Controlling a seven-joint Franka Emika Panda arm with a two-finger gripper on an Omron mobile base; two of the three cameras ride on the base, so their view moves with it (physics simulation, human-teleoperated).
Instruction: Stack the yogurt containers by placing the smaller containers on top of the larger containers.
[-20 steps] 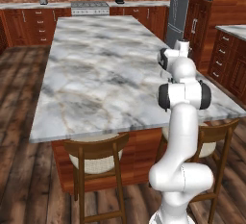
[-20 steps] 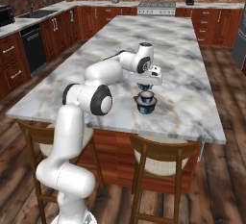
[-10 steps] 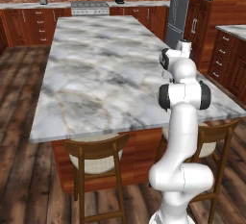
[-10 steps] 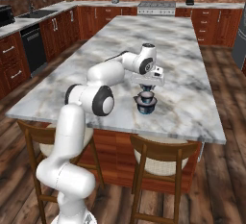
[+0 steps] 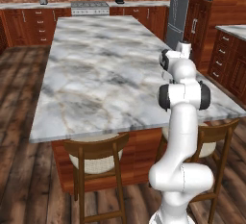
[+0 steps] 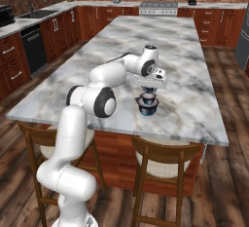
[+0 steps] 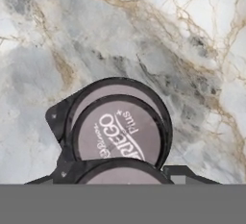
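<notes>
On the marble kitchen island, the larger container serves as the landmark: it stands near the island's front edge, right of the arm's dark elbow joint. To its left the white arm reaches in across the marble. Directly above the larger container hangs the pincer, pointing down, with the smaller container between its fingers and seemingly just above or touching another smaller container stacked on the larger one. Whether the pincer grips that cup or merely brackets it, I cannot tell. From the hand view, the stacked smaller container's greyish printed lid lies right below, marble all around.
</notes>
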